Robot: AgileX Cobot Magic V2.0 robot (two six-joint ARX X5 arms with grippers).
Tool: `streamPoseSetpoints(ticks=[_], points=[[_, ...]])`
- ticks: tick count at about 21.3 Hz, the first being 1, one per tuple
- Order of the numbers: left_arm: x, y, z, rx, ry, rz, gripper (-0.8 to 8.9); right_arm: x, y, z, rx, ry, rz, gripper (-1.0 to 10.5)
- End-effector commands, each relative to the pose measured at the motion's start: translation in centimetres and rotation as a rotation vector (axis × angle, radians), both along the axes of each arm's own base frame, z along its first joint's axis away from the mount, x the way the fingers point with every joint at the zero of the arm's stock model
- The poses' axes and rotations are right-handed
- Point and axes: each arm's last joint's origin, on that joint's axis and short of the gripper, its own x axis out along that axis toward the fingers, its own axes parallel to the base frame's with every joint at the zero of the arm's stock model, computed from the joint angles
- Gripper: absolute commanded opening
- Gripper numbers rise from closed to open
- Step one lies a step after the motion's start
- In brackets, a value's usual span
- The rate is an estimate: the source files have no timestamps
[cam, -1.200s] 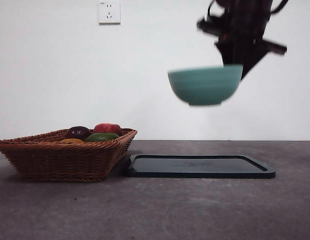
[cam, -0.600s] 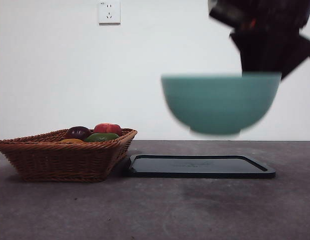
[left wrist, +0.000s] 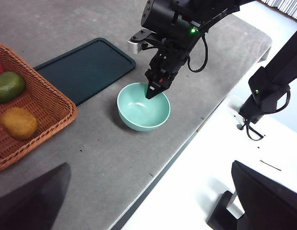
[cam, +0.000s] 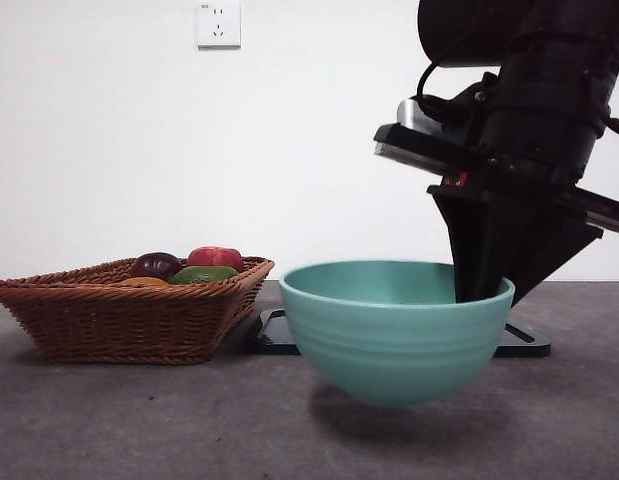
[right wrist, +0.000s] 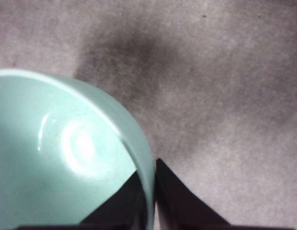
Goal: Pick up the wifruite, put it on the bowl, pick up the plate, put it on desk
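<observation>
Glossy smooth bowl (cam: 394, 335), woven wicker basket (cam: 124, 318), matt mottled desk (cam: 139, 425), smooth dark tray (left wrist: 83, 67).

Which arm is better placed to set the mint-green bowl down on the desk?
Right. The right gripper already pinches the round mint-green bowl by its rim, just above the grey-brown desk. The left gripper waits high, away from it.

The desk (cam: 109, 420) carries a wicker basket (cam: 119, 320) and a dark tray (left wrist: 86, 69).
</observation>
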Motion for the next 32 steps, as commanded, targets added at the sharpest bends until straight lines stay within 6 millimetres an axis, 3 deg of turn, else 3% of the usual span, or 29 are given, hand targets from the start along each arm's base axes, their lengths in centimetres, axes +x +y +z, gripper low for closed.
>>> streamPoseSetpoints(ticks=[1, 5, 14, 18, 24, 28, 32], points=[[-0.1, 0.1, 0.4, -0.014, -0.024, -0.009, 6.56, 0.3, 0.5, -0.8, -0.017, 0.038, -0.022, 0.1], [-0.1, 0.1, 0.4, -0.013, -0.022, -0.009, 6.56, 0.5, 0.8, -1.8, -0.039, 0.070, -0.025, 0.1], [-0.1, 0.1, 0.4, -0.013, -0.021, -0.009, 6.56, 0.2, 0.7, -1.9, -0.061, 0.094, -0.022, 0.3], [-0.1, 0.1, 0.4, -0.012, -0.019, -0.008, 6.56, 0.1, 0.5, -1.3, -0.081, 0.072, -0.026, 4.7], [-0.2, 0.1, 0.3, -0.009, -0.013, -0.008, 6.56, -1.6, -0.8, 3.9, -0.009, -0.038, 0.001, 6.3], [-0.1, 0.1, 0.4, -0.012, -0.019, -0.009, 6.56, -5.7, -3.2, 8.6, 0.080, -0.160, 0.060, 6.3], [-0.1, 0.1, 0.5, -0.016, -0.027, -0.009, 6.56, -11.0, -7.0, 12.2, 0.196, -0.307, 0.103, 6.3]])
